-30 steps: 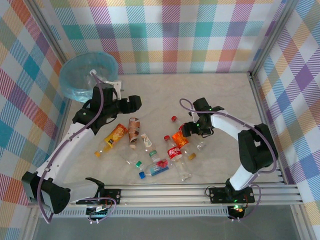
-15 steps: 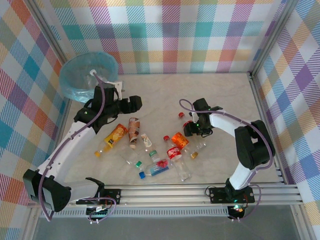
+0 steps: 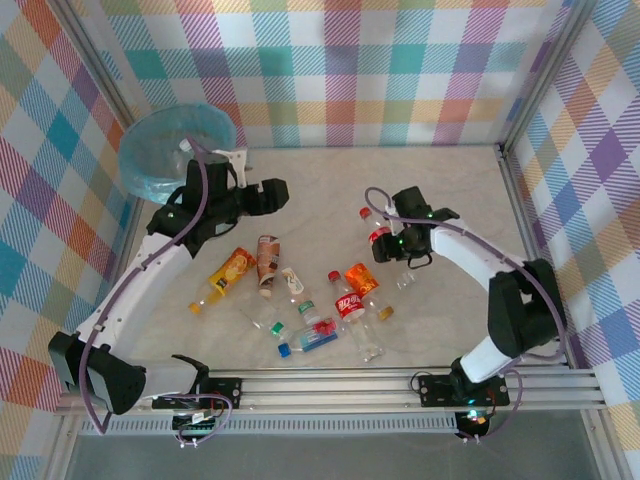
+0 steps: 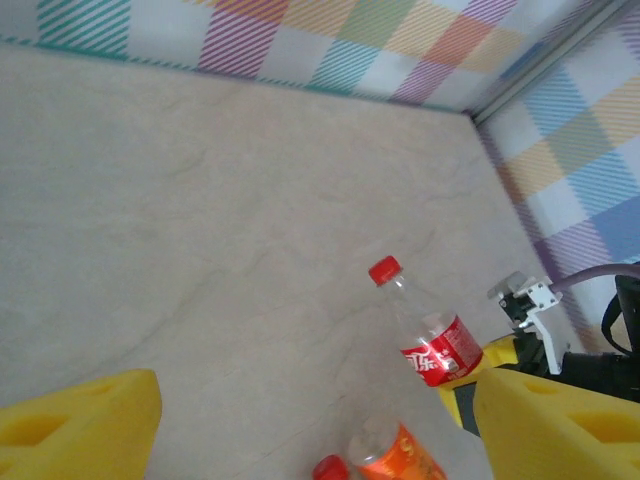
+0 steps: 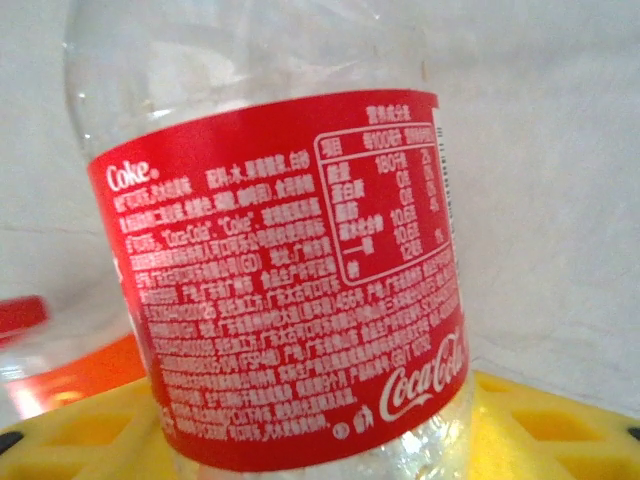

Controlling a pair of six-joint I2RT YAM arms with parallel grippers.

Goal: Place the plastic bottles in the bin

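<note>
right tool (image 3: 384,246) clamped on red-label Coke bottle (image 5: 290,280); left tool (image 3: 272,193) wide open near the bin (image 3: 140,165); other plastic bottles (image 3: 350,306) lie scattered on the surface (image 3: 450,185) between the arms

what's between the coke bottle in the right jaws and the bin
The left gripper and its arm lie across the straight line from the red-labelled bottle to the bin, close to the bin. Nothing else visible stands between them.
</note>
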